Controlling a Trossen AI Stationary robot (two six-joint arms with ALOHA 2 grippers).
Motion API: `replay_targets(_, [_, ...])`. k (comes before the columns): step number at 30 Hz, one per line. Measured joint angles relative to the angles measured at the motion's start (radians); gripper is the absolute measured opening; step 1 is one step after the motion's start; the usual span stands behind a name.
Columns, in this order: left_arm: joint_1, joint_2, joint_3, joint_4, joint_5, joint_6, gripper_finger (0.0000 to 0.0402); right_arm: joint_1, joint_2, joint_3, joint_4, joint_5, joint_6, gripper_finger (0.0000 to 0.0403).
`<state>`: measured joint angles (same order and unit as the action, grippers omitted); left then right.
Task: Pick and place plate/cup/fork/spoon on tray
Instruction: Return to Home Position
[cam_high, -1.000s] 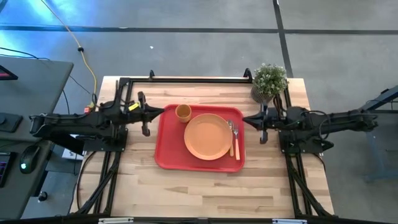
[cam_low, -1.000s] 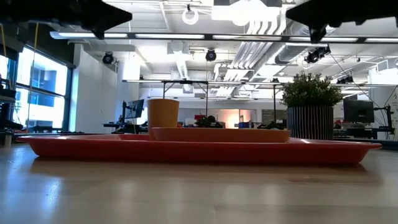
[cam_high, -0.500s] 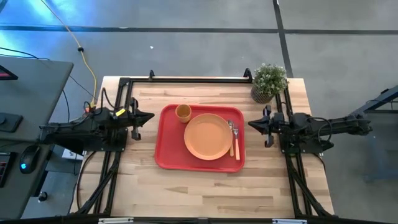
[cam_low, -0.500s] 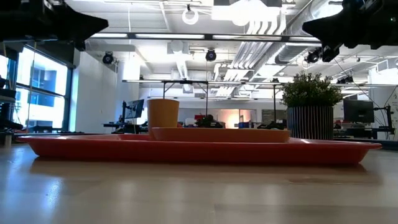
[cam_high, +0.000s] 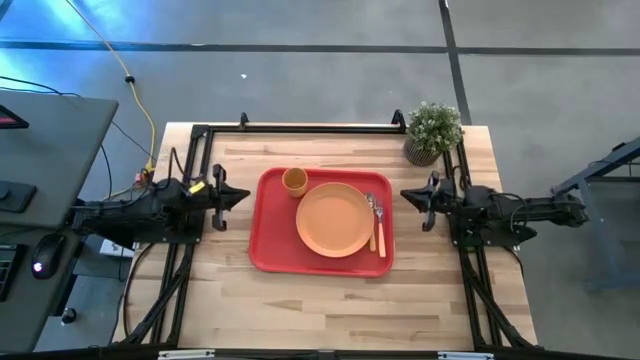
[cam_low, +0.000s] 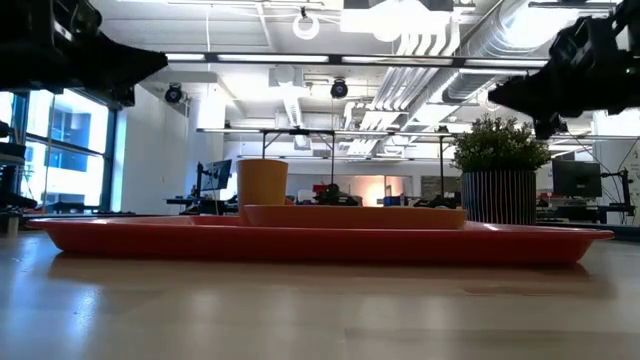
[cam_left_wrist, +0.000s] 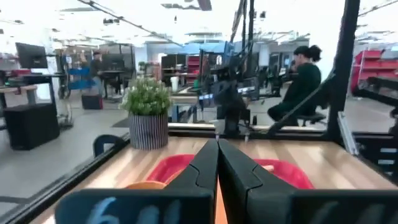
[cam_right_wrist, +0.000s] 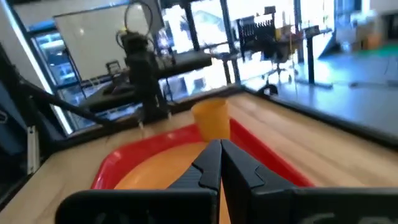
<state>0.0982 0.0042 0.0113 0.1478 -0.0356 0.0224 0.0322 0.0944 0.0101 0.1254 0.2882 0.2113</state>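
The left claw (cam_high: 236, 196) hangs just off the tray's left edge, apart from it and pointing toward it. In the left wrist view its two fingers (cam_left_wrist: 204, 169) are pinched together tip to tip, with nothing between them. The right claw (cam_high: 410, 196) mirrors it off the tray's right edge, also clear of the rim and pointing inward. Its fingers (cam_right_wrist: 209, 167) are pressed together in the same way and carry nothing. In the low view both arms show as dark shapes up high, above the tray's two ends.

The red tray (cam_high: 268, 250) lies flat between the two claws, on the wooden table (cam_high: 300, 300). The orange plate (cam_high: 333, 220) sits inside the tray, filling most of its middle. The small cup (cam_high: 294, 181) stands upright in the tray's far left corner, right beside the plate's rim. Along the tray's right side the spoon (cam_high: 373, 232) and the fork (cam_high: 381, 238) lie side by side. Their metal ends point to the tray's far edge, and the spoon is the one nearer the plate, going by handle colour.

Beyond the tray's far right corner a potted plant (cam_high: 432, 130) stands on the table corner. Past the tray in the left wrist view, a person (cam_left_wrist: 301, 74) sits in the room behind.
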Motion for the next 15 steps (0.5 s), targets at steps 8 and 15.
replay_targets(8, [0.006, 0.015, 0.000, -0.027, 0.027, 0.020, 0.0000, 0.003, 0.002, 0.000, -0.025, -0.070, -0.010, 0.0000])
replay_targets(15, [0.006, -0.002, 0.000, -0.013, 0.137, 0.034, 0.0000, 0.003, -0.061, 0.019, 0.010, -0.101, -0.140, 0.0000])
